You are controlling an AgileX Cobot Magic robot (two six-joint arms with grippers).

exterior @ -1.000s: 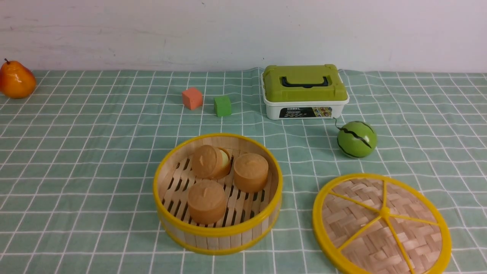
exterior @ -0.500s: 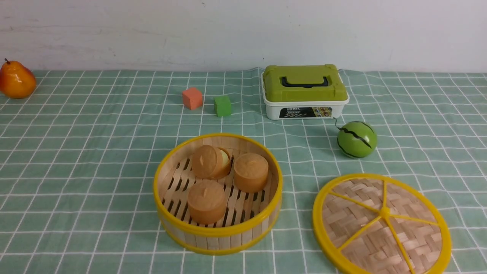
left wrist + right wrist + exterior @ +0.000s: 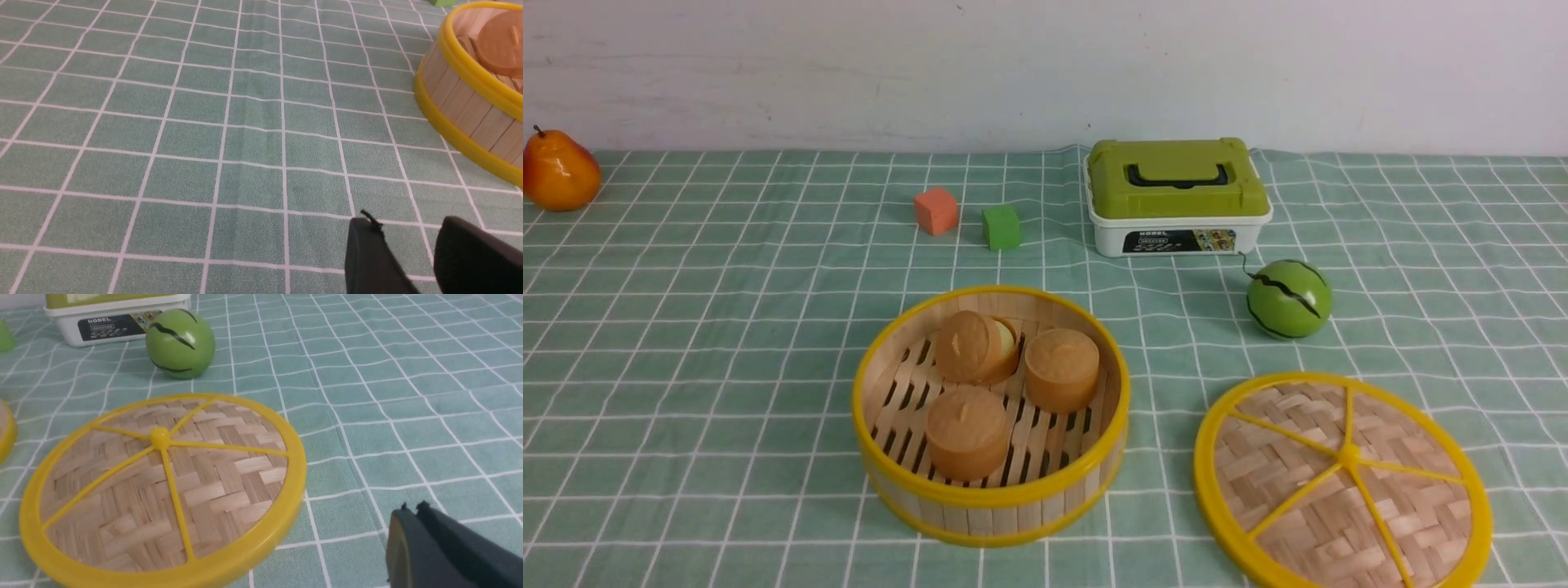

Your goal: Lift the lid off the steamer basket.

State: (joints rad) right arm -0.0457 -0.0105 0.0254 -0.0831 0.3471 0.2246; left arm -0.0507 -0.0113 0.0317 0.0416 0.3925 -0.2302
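Note:
The steamer basket [image 3: 990, 493] stands uncovered on the checked cloth near the front middle, with three brown round cakes [image 3: 968, 429] on its slatted floor. The lid [image 3: 1290, 457] lies flat on the cloth to the basket's right, apart from it. Neither gripper shows in the front view. In the left wrist view my left gripper [image 3: 404, 222] is open over bare cloth, nothing between its fingers, with the basket [image 3: 461, 102] off to one side. In the right wrist view my right gripper [image 3: 412, 508] is shut and empty, just beside the lid [image 3: 163, 477] and not touching it.
A green-and-white box [image 3: 1176, 196] stands at the back, with a toy watermelon [image 3: 1288, 298] in front of it, beyond the lid. An orange cube [image 3: 935, 211] and a green cube [image 3: 1001, 227] sit behind the basket. A pear [image 3: 557, 171] lies far left.

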